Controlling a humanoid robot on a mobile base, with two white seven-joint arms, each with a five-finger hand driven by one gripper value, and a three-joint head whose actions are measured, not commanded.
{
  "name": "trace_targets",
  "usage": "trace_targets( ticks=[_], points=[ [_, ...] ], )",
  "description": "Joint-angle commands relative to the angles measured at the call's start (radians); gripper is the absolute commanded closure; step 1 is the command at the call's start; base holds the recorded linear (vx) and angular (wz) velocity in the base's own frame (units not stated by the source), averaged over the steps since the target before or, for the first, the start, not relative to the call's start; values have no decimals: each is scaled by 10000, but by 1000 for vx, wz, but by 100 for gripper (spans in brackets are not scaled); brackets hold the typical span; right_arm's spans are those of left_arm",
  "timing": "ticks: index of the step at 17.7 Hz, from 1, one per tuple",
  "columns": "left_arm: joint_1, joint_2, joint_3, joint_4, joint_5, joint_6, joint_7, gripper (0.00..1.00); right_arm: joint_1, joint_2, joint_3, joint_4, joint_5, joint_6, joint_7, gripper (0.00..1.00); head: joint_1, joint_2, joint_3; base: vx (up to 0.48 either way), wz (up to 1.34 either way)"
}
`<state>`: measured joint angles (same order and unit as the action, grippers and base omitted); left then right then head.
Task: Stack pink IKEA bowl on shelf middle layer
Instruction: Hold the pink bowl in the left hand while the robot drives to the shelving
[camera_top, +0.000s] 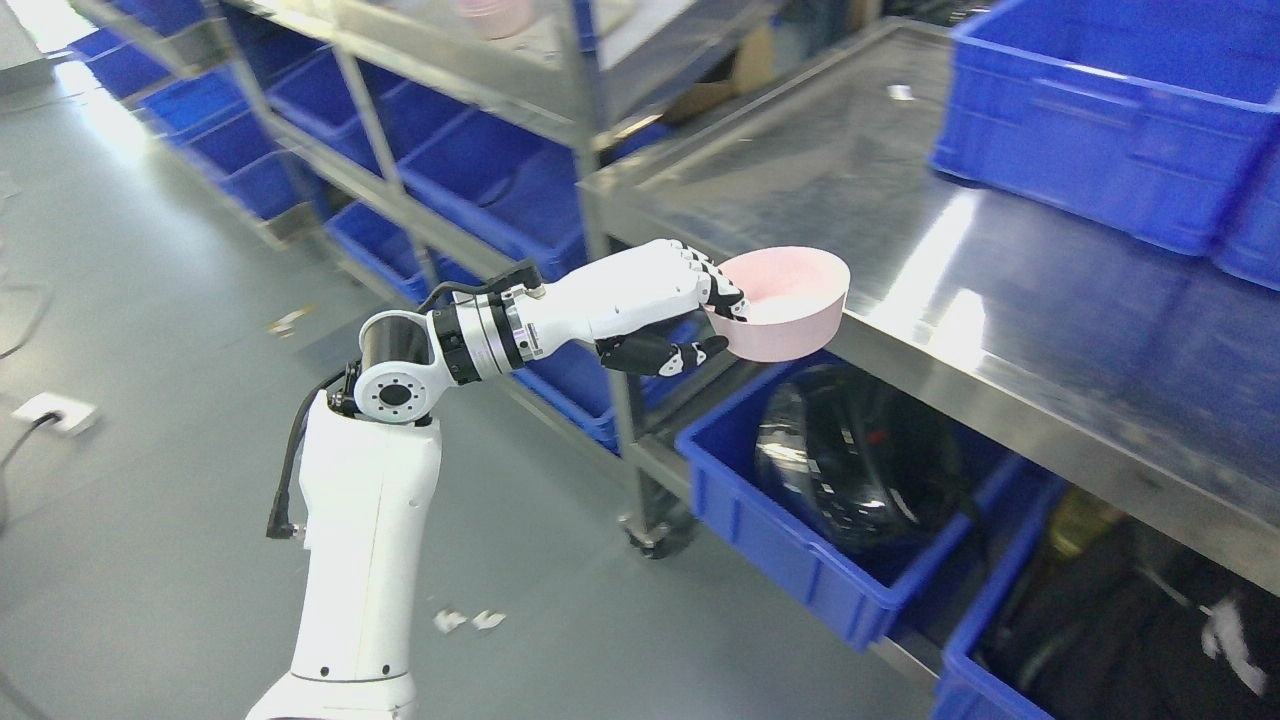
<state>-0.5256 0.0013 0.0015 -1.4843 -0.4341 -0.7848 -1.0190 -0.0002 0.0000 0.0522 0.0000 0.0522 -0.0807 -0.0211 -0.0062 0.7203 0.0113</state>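
Right now we see the left hand (690, 310) clamped on the near rim of the pink bowl (785, 300), fingers hooked over the rim at the bowl's 9 o'clock and the thumb underneath. The bowl is held upright and slightly tilted, above the front edge of the steel shelf (900, 220); its base is clear of the metal. Our left arm (370, 520) rises from the picture's 7 o'clock and bends at the wrist toward 3 o'clock. At 1 o'clock from the bowl, well apart, a blue crate (1100, 130) stands on the same shelf. Below, at 5 o'clock, a blue bin (800, 560) holds a dark wrapped object (850, 460). A blurred pink shape (495, 15) sits on the far rack at 11 o'clock.
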Motion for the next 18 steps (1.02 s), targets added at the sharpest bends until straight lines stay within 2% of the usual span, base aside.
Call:
trace_targets(
  ticks=[1,8,18],
  points=[
    [270,161,-551,-543,31,-6,234,99,32,-175,0,-174,0,-6,27,0,0,0,0,-78,1537],
    [362,161,-552,-543,16,-6,265,98,32,-175,0,-174,0,-6,27,0,0,2,0,-47,1068],
    [562,161,-735,-466,-30,-6,127,97,32,-175,0,-174,0,-6,27,0,0,2,0,91,356]
  ],
)
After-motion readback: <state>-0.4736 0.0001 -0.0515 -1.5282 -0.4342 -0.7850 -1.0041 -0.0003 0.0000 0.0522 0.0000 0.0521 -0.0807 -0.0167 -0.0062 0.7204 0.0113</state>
